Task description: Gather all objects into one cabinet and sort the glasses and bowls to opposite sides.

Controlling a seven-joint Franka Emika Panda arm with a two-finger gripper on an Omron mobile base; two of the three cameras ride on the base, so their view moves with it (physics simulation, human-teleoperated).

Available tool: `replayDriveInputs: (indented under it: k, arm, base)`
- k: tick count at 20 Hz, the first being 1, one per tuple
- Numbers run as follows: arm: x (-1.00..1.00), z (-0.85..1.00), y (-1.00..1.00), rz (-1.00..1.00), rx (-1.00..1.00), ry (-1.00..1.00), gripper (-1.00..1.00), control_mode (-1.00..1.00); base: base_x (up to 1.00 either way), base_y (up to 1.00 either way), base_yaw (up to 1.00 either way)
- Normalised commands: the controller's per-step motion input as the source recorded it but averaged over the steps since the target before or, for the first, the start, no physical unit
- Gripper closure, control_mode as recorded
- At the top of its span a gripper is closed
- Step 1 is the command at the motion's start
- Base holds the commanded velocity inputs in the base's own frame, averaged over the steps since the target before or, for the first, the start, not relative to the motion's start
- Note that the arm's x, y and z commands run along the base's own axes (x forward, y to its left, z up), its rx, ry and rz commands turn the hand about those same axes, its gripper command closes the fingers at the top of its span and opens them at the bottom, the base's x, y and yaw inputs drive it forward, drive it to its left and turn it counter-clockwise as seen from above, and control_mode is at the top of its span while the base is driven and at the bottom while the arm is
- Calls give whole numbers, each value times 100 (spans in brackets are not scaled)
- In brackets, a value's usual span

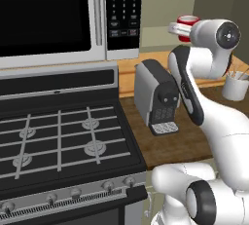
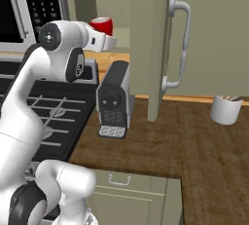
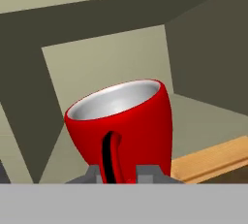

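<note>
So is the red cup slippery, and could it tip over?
Probably a bit slippery: the red cup looks smooth and glossy, with a shiny pale inside. It looks stiff, so it shouldn't squash. It leans in the hand view, and with the gripper on its handle, it might tip if the grip loosens.

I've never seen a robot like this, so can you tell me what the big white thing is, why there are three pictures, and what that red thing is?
The white thing is a robot arm with a two-finger gripper at its end. Two cameras ride behind it, one on each side, looking over a kitchen. The third camera sits on the hand itself. The gripper is closed on a small red cup, lifted up by an open green wall cabinet. On the wooden counter stand a grey coffee machine and a white utensil pot. Beside them is a black stove, with a microwave above it.
</note>
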Motion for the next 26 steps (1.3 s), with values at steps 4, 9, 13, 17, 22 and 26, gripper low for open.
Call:
replayDriveInputs:
  k: [4, 9, 13, 17, 22, 26]
  arm:
    - [-100, 30, 10, 0, 0, 9, 100, -100]
    - [-100, 16, 4, -1, 0, 4, 100, -100]
    - [-100, 0, 8, -5, 0, 0, 100, -100]
    - [-100, 0, 25, -7, 0, 0, 100, -100]
    - [-100, 5, 23, -10, 6, 0, 100, -100]
    - [-90, -4, 10, -5, 13, 10, 100, -100]
  base:
    - [0, 0, 0]
    - [0, 0, 0]
    - [0, 0, 0]
    - [0, 0, 0]
    - [0, 0, 0]
    - [0, 0, 0]
